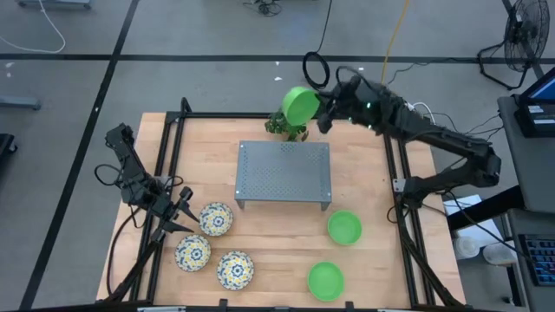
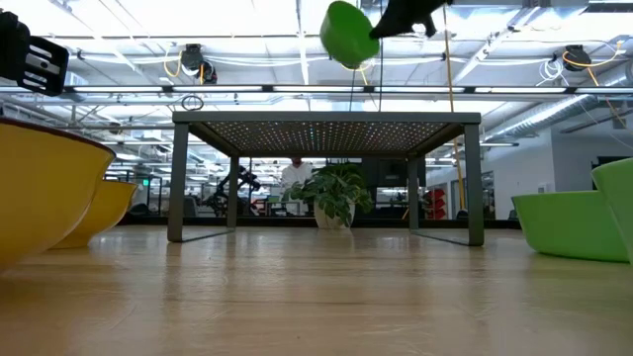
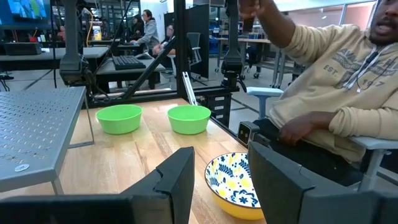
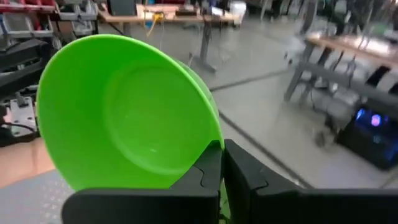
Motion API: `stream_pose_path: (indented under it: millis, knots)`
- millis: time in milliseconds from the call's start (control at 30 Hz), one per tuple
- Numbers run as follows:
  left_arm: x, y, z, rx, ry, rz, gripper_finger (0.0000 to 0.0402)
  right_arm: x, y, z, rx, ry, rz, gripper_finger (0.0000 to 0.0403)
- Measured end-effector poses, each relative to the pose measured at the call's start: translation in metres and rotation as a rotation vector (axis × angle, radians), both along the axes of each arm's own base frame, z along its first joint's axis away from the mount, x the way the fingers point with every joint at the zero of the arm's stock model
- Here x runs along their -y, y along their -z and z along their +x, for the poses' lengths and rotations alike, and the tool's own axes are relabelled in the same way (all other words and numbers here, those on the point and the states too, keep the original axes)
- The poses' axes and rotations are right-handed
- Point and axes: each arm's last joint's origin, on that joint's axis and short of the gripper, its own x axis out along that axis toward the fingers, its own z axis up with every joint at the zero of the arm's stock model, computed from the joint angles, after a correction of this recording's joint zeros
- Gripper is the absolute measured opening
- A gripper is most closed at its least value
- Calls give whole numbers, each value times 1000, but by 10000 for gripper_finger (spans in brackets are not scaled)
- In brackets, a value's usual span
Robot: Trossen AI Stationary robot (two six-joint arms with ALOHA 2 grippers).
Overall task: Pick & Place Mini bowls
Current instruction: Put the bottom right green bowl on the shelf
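Hanging in the air above the far edge of the table, a green bowl [image 1: 300,104] is pinched by its rim in the right gripper [image 1: 323,111], tilted on its side with the hollow facing back toward the arm; the wrist view shows both fingers clenched on the thin wall at the rim. It sits over the potted plant [image 1: 286,126], just beyond the perforated metal stand [image 1: 284,173]. Two more green bowls [image 1: 344,228] rest upright on the wood on the right side, near each other but apart. Three floral bowls [image 1: 216,218] cluster at the near left, close together. The left gripper [image 1: 178,214] waits well above the table beside that cluster, jaws apart and holding nothing, one floral bowl just ahead of its fingers. A seated person [image 3: 329,93] shows beyond the table edge. Judgement: the bowls appear light, rigid and smooth, probably plastic or glazed; a rim pinch is the only practical hold, and a slick wall held at one point may swing or slip if moved sharply.
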Motion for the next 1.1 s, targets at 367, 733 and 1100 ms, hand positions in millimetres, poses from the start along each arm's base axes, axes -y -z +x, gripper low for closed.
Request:
stream_pose_path:
  millis: [367, 733, 1100]
  knots:
    - [0, 0, 0, 1, 0, 0, 152, 31, -6, -22, -108, 43, 439, 0]
    - [0, 0, 0, 1, 0, -1, 152, 60, 44, -11, -307, -76, 780, 0]
    - [0, 0, 0, 1, 0, -1, 152, 58, 57, -6, -386, -124, 858, 0]
